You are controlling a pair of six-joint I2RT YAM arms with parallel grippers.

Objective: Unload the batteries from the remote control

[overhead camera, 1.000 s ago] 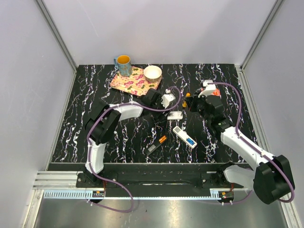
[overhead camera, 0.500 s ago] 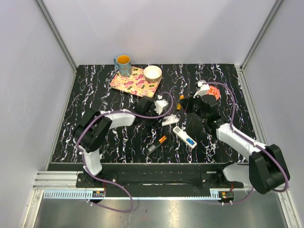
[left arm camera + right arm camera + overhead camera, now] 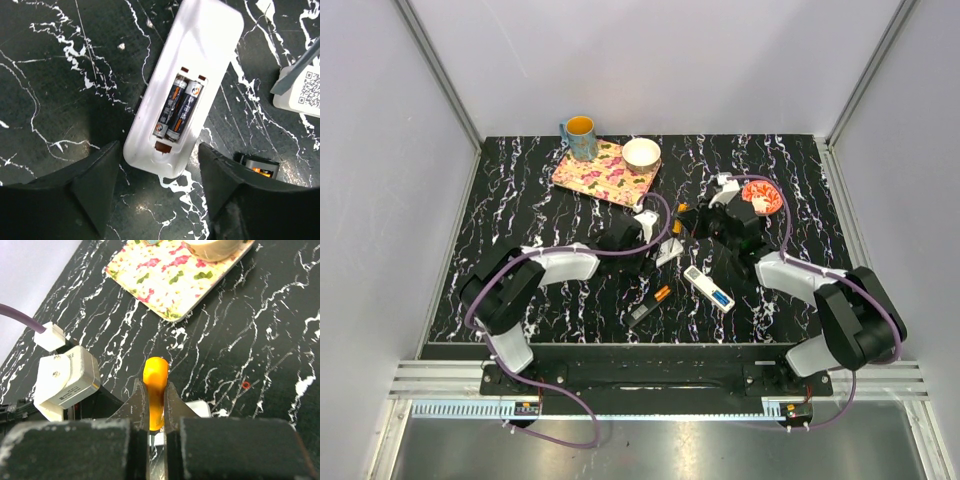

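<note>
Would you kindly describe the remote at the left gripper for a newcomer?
From the floral mat at the back, come toward the arms to the left gripper. The white remote between its open jaws shows two dark batteries, unlike the blue-marked remote beside it.

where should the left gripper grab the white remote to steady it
Grip the remote across its long side edges, at the end by the batteries, coming in at a slant from above. It lies flat, back up, and is narrow enough that the open left gripper straddles it there.
</note>
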